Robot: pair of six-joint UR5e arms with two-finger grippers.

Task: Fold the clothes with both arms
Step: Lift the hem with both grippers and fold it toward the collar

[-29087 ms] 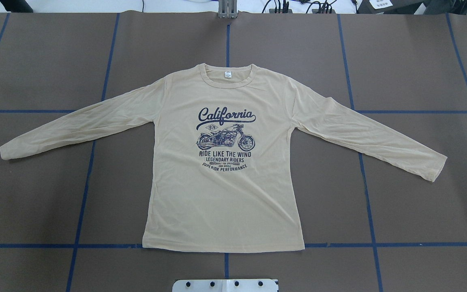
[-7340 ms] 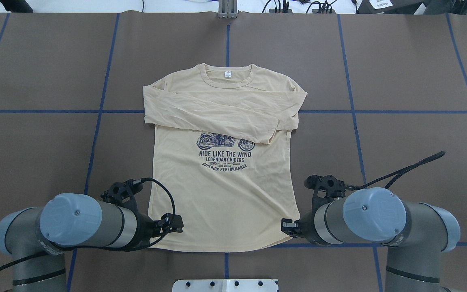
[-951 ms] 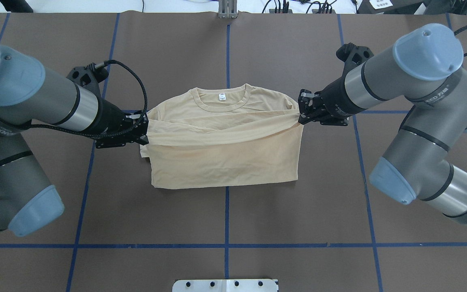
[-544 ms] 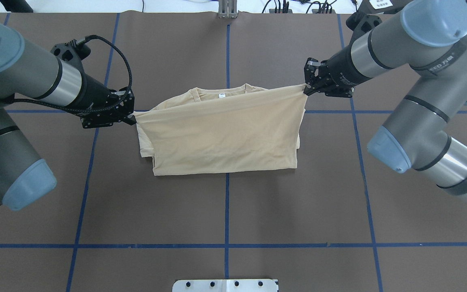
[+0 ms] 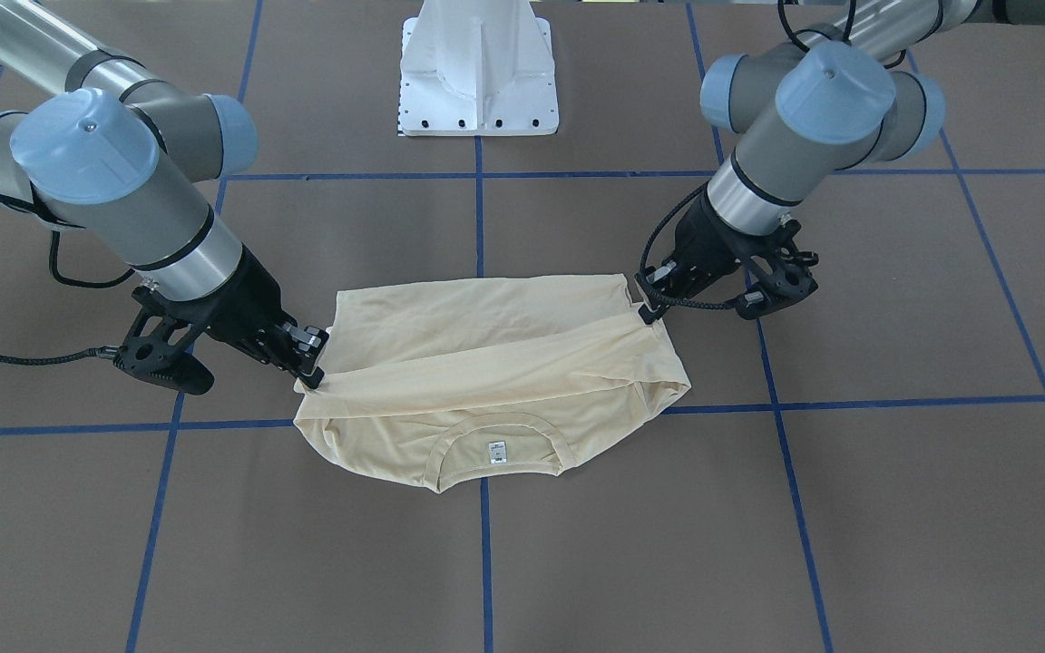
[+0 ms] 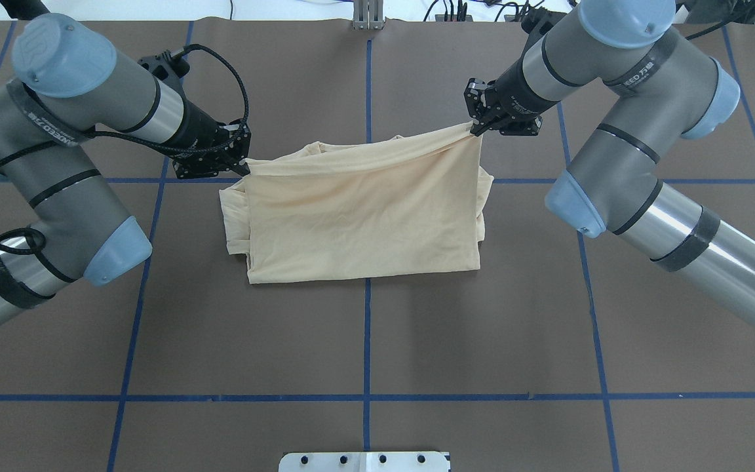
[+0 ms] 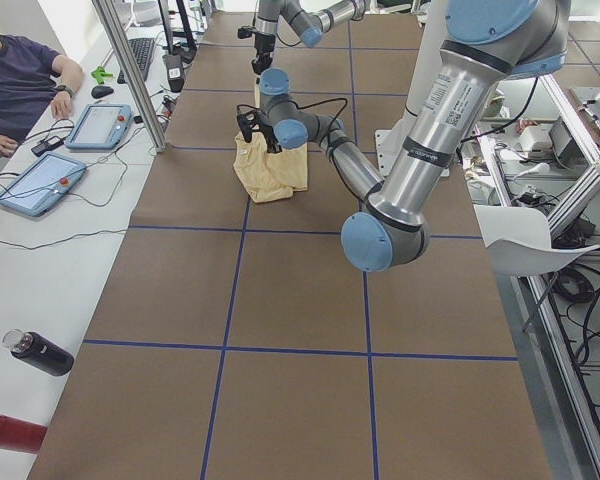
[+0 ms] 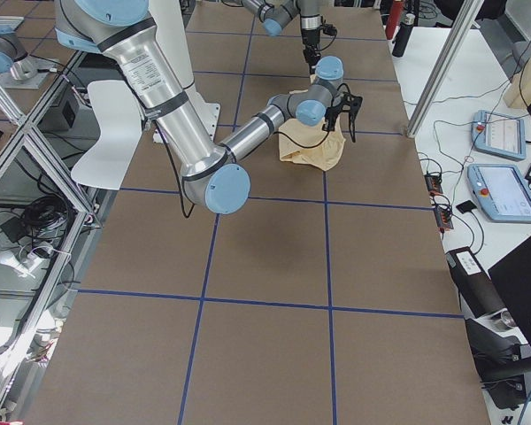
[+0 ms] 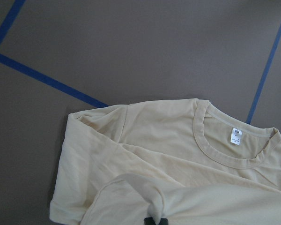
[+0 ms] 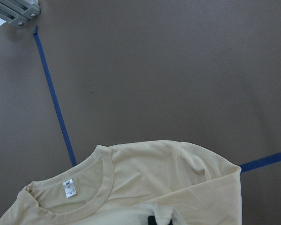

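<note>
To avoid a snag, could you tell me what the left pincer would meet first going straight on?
Probably the shirt, its flat layer by the collar, just ahead of the left pincer; depth is hard to judge.

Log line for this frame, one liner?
step: fold bottom up | left gripper: shut on shirt corner | right gripper: shut on other corner | hem: slack between them | neck label: uncovered

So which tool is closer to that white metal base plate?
Left. The left tool holds an edge of the pale cream-yellow T-shirt, a bit nearer the white metal base plate; the right tool holds the other end farther out across the brown table.
</note>
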